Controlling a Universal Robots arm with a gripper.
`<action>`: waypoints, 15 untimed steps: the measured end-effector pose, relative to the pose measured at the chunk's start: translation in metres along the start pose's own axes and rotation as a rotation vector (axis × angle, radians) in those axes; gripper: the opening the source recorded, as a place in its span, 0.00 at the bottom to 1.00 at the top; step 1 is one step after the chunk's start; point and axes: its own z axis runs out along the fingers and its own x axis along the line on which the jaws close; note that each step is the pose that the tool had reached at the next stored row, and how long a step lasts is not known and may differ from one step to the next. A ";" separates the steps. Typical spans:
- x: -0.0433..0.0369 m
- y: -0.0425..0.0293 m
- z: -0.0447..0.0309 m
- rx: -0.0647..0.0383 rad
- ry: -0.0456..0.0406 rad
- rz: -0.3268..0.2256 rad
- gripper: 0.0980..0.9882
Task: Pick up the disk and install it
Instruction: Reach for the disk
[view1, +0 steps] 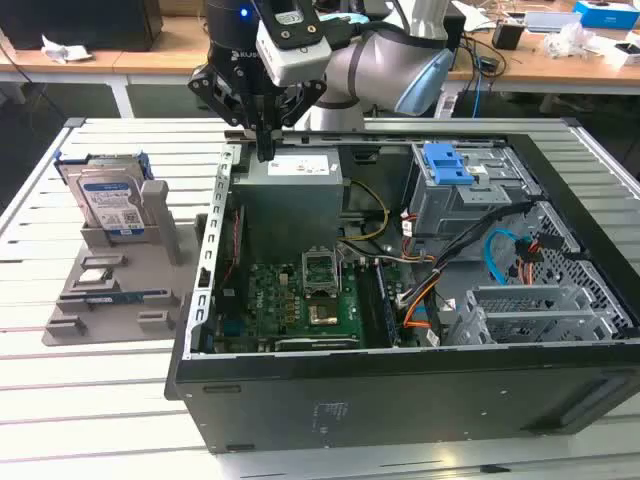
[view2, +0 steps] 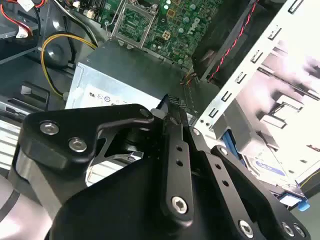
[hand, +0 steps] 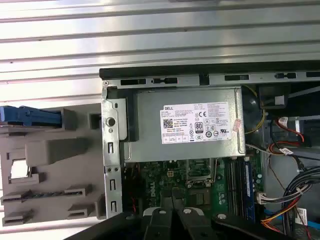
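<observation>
On the grey stand (view1: 150, 265), the disk (view1: 112, 200) stands upright; we judge it stiff, fairly heavy and fragile, best gripped across its flat faces. Our hand (view1: 266, 152) hangs clenched, empty.

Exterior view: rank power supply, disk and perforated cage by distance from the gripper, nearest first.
1. The power supply: just below the gripper, inside the case.
2. The disk: standing in the grey holder, outside the case, on the exterior view's left.
3. The perforated cage: exterior view's lower right.
</observation>
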 end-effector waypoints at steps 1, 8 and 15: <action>0.0006 0.0000 0.0000 0.000 -0.0001 0.000 0.01; 0.0363 -0.0027 -0.0010 0.000 0.0000 0.000 0.01; 0.0715 -0.0053 -0.0019 0.000 -0.0001 0.000 0.01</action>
